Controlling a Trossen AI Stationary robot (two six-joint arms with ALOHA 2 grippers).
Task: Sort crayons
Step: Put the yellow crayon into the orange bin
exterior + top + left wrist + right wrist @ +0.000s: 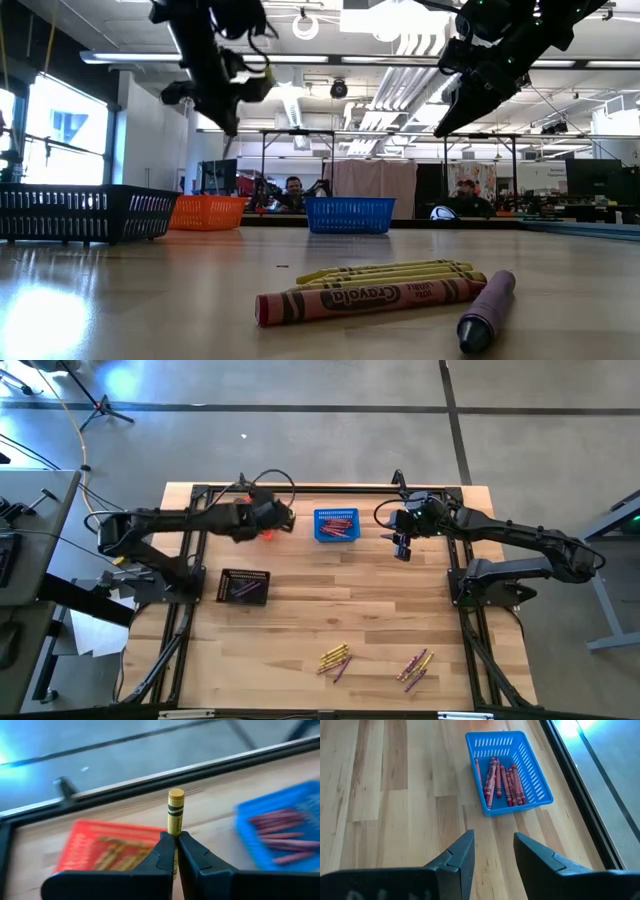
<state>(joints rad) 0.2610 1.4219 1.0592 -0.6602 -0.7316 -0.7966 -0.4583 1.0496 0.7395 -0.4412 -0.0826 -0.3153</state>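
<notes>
My left gripper (175, 836) is shut on a yellow crayon (175, 812) and hangs above the orange basket (107, 847), which holds yellow crayons. It shows at the back left of the table (270, 520). To its right stands the blue basket (337, 525) with red crayons. My right gripper (492, 845) hovers open and empty beside the blue basket (512, 767). The black basket (244, 586) holds purple crayons. Loose yellow, red and purple crayons lie near the front edge in two clusters (335, 658) (417, 668). My left gripper pinches the yellow crayon between its two fingers at the crayon's lower part (174, 829). The crayon lies along the fingers and sticks out past their tips, its flat end (176, 795) foremost. It is lifted clear, above the orange basket.
The three baskets rest on the wooden table, orange (207, 212), blue (348, 214) and black (80, 212). A black frame (330, 488) runs along the table's edges. People sit beyond the far edge (292, 188). Bare wood lies in the table's middle.
</notes>
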